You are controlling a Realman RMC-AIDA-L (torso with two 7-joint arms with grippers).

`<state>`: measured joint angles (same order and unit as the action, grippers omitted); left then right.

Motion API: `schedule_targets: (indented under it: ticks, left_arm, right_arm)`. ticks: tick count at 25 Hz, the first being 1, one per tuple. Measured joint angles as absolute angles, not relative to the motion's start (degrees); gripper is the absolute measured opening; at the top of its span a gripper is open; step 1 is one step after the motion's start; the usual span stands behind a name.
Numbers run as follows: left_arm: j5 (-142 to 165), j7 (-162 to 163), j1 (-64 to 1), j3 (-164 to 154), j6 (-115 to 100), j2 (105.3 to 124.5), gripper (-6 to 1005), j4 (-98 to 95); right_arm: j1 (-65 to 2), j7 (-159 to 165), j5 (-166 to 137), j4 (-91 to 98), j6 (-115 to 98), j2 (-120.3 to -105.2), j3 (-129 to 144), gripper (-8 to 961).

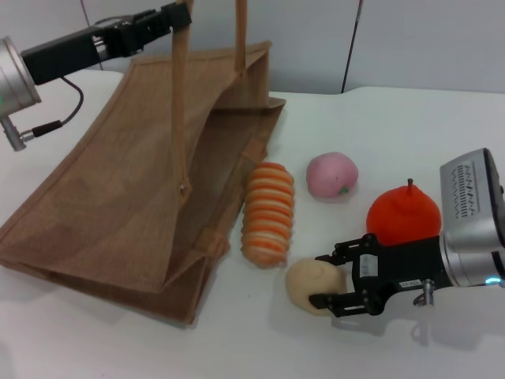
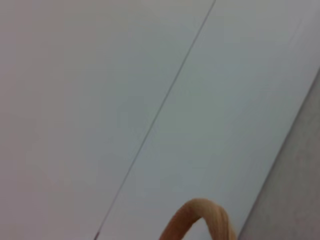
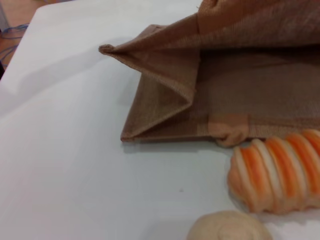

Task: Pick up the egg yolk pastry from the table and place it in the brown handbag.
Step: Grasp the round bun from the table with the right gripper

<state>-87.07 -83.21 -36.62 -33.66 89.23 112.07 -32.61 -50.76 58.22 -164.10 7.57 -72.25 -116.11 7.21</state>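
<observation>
Pastry task at grasp stage. Egg yolk pastry [image 1: 314, 286] sits on counter [image 1: 410, 118], just beside striped bread roll [image 1: 267, 214], near brown handbag [image 1: 150, 189]. Right gripper [image 1: 327, 284] low at counter level, fingers closed on pastry. Left gripper [image 1: 175, 16] raised, pinching bag handle [image 1: 179, 103], apparently to keep mouth open for drop. Pink ball [image 1: 332, 174] and orange fruit [image 1: 403, 215] irrelevant.
</observation>
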Motion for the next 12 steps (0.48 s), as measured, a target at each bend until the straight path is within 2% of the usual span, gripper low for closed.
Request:
schedule_targets:
  ticks: [12]
  left_arm:
    - [-88.2,-82.4,-36.6,-33.7,95.1,111.88,114,-32.5]
  right_arm:
    - [-48.5,52.3,-159.9,11.8,-82.3,-115.97,5.0,596]
